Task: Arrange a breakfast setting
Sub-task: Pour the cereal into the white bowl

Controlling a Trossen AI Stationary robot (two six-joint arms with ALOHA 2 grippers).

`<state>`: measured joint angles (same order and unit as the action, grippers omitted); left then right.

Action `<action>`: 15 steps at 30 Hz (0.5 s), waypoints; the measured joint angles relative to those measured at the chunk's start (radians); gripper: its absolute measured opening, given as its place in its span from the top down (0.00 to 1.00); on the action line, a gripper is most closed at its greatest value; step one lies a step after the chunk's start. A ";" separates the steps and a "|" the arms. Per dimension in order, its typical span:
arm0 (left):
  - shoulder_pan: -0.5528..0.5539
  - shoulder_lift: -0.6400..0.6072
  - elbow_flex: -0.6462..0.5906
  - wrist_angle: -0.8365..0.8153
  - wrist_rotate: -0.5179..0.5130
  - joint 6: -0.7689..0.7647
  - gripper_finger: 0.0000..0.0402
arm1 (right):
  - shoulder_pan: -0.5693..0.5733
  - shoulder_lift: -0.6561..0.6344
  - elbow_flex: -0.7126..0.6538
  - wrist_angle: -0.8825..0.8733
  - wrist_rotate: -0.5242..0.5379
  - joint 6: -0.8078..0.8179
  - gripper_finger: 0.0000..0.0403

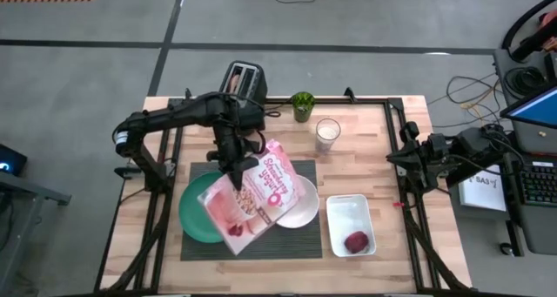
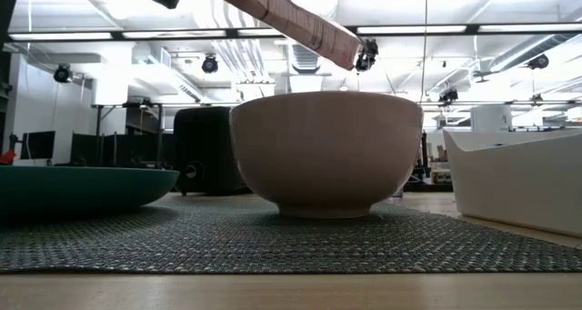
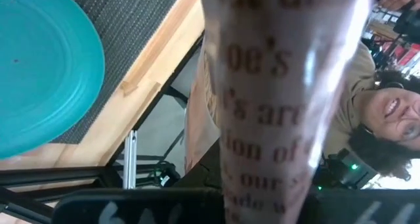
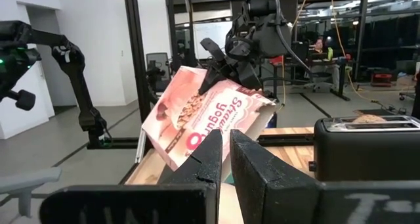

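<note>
My left gripper (image 1: 233, 171) is shut on the pink cereal box (image 1: 257, 197), which it holds tilted in the air over the round green plate (image 1: 198, 212) and the white bowl (image 1: 305, 203). Both rest on the dark ribbed placemat (image 1: 287, 241). The box hides part of the bowl. The white rectangular dish (image 1: 348, 217) stands to the right of the mat. The milk glass (image 1: 327, 133) and the black toaster (image 1: 245, 79) stand at the far side. My right gripper (image 4: 225, 161) is nearly shut and empty at the table's right edge. My left gripper pinches the box at one long side edge (image 4: 220, 79), about midway along, with a finger on each broad face. The fingers (image 4: 226, 63) come from above, pointing down. The box is lifted clear and tilted, its open end lower and its closed end nearer the front.
A small green plant (image 1: 303, 105) stands at the far edge beside the toaster. A dark red thing (image 1: 357, 241) lies in the white dish. Bare wood shows at the table's near left and far right. A person (image 3: 387, 112) shows beyond the table in the left wrist view.
</note>
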<state>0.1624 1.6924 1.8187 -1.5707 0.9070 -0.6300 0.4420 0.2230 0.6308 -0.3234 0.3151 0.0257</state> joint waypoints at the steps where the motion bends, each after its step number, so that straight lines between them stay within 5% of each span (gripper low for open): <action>1: 0.000 0.000 0.000 0.000 -0.001 0.000 1.00 | 0.000 0.000 0.000 0.000 0.000 0.000 0.94; 15: 0.000 0.005 0.000 0.000 0.000 0.016 1.00 | 0.000 0.000 0.000 -0.001 0.000 0.000 0.94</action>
<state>0.1619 1.6974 1.8187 -1.5711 0.9070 -0.6144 0.4423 0.2230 0.6308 -0.3239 0.3149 0.0257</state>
